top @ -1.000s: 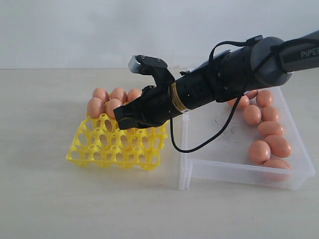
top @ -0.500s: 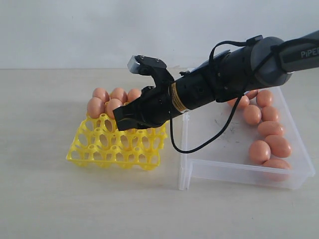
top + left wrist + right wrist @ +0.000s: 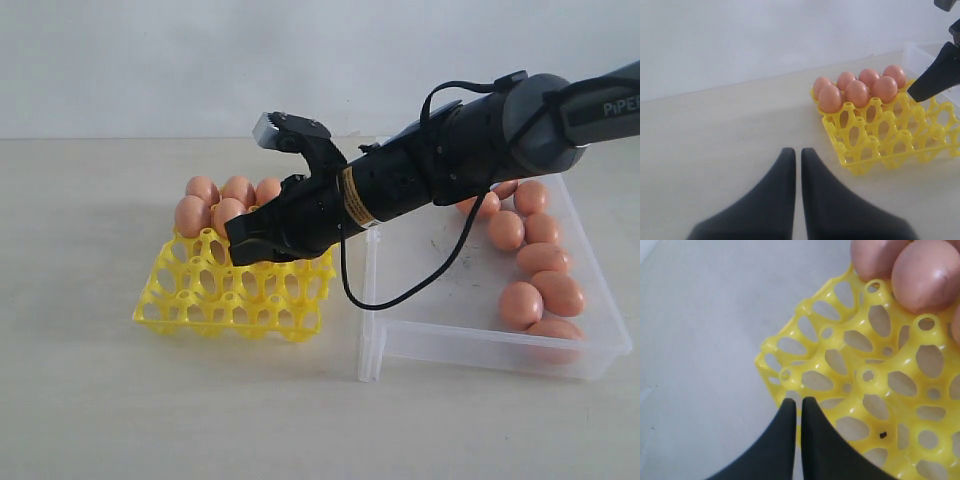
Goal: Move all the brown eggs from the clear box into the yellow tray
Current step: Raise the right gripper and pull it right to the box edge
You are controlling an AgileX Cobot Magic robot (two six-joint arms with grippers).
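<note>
The yellow tray (image 3: 215, 305) stands left of the clear box (image 3: 470, 345). Several brown eggs (image 3: 228, 214) fill the tray's far cups, and several more (image 3: 543, 258) lie along the box's right side. My right gripper (image 3: 240, 250) reaches across from the right and hangs shut and empty just above the tray's open cups (image 3: 807, 324), its tips (image 3: 796, 402) over the tray's edge. One of its dark fingers (image 3: 935, 80) shows beside the tray's eggs (image 3: 856, 93). My left gripper (image 3: 795, 152) is shut on nothing above bare table, short of the tray (image 3: 867, 145).
A black cable (image 3: 400, 295) droops from the right arm over the clear box's left wall. A pale wall runs behind the beige table (image 3: 110, 400). The box floor carries dark smudges (image 3: 440, 245).
The right gripper has edged slightly left and down over the tray. Eggs, tray and box have stayed put.
</note>
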